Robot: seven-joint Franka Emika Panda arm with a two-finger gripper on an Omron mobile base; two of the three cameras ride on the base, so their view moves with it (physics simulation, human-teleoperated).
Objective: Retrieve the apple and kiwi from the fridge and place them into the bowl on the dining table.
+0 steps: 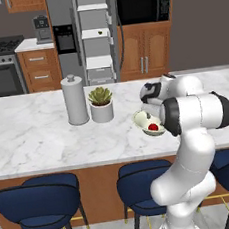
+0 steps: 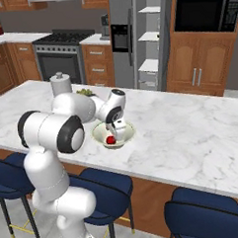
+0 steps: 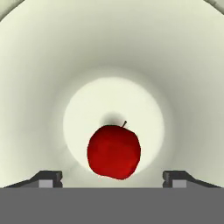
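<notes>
Jaws (image 3: 112, 178) stood spread wide, gripping nothing, hanging right over the bowl (image 3: 52, 65) on the marble tabletop (image 2: 201, 131); apple (image 3: 114, 151) sat loose on the bowl floor straight below, centred between the tips, stem up, so pulling straight up looked safest

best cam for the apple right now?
Hand view: the apple sits large and unobstructed on the floor of the bowl, stem visible. In the right base view it's a small red dot in the bowl under the hand; in the left base view, small beside the arm.
</notes>
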